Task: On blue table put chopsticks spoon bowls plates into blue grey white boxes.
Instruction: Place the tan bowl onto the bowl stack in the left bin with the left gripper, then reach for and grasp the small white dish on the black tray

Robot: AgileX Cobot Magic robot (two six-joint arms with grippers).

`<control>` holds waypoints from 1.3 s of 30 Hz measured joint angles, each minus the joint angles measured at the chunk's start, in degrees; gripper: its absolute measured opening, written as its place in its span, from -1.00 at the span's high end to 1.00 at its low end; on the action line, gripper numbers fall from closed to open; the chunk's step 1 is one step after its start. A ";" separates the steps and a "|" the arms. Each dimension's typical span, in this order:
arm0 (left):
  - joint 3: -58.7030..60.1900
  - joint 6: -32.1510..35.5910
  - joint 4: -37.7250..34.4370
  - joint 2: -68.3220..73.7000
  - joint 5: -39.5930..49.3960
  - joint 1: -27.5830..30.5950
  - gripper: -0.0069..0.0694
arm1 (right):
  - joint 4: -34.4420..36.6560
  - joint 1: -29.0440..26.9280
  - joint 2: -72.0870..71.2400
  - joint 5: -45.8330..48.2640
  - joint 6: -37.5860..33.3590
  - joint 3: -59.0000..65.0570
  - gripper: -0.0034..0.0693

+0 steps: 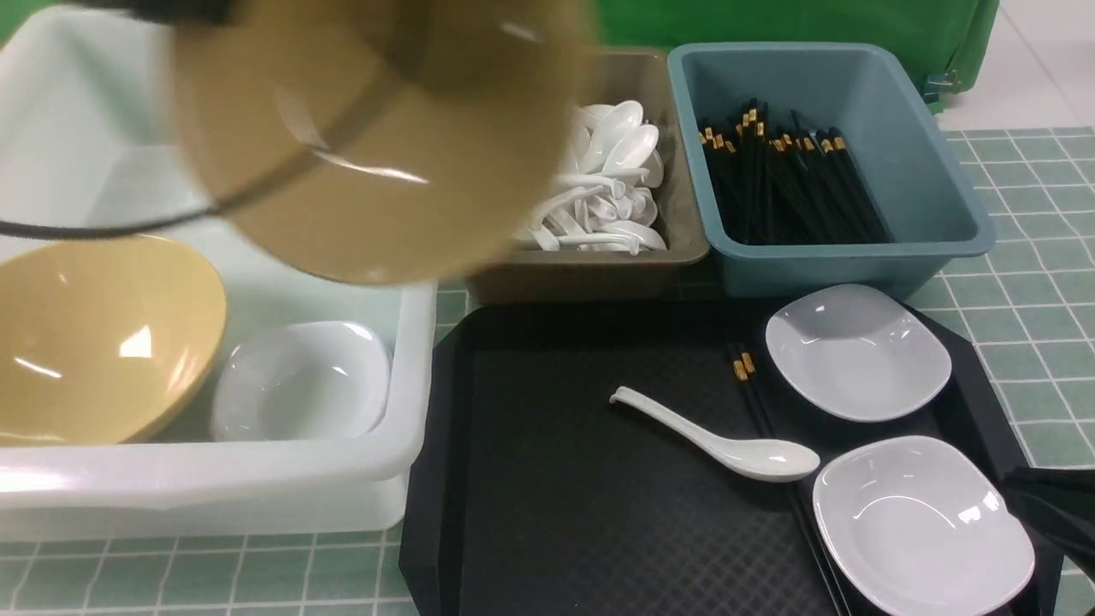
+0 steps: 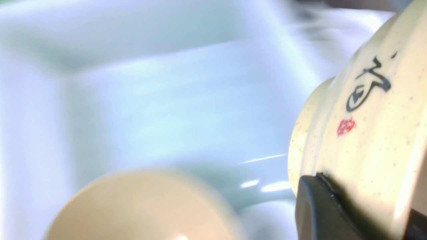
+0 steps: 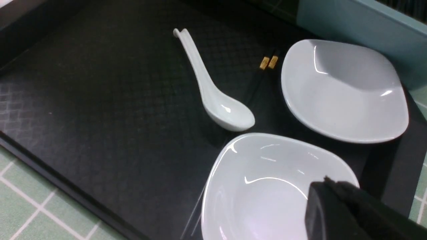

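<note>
My left gripper [image 2: 367, 200] is shut on the rim of a tan bowl [image 1: 376, 145], held tilted and blurred above the white box [image 1: 214, 475]. The bowl's speckled outside with black lettering shows in the left wrist view [image 2: 367, 116]. Another tan bowl [image 1: 94, 334] and a white plate [image 1: 299, 381] lie in that box. A white spoon [image 1: 719, 441], a pair of black chopsticks [image 1: 753, 393] and two white plates, one far [image 1: 855, 351] and one near [image 1: 920, 522], lie on the black tray [image 1: 556, 513]. My right gripper [image 3: 325, 183] is shut and empty just above the near plate [image 3: 267, 186].
The olive-grey box [image 1: 599, 274] holds several white spoons [image 1: 607, 180]. The blue box [image 1: 932, 145] holds several chopsticks [image 1: 787, 180]. Both stand behind the tray on the teal checked table [image 1: 1026, 299]. The white box stands left of the tray.
</note>
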 joint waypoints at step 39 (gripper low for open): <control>27.23 -4.50 -1.57 -18.42 -20.76 15.21 -0.17 | -0.90 -0.91 7.73 9.37 10.10 -3.69 0.41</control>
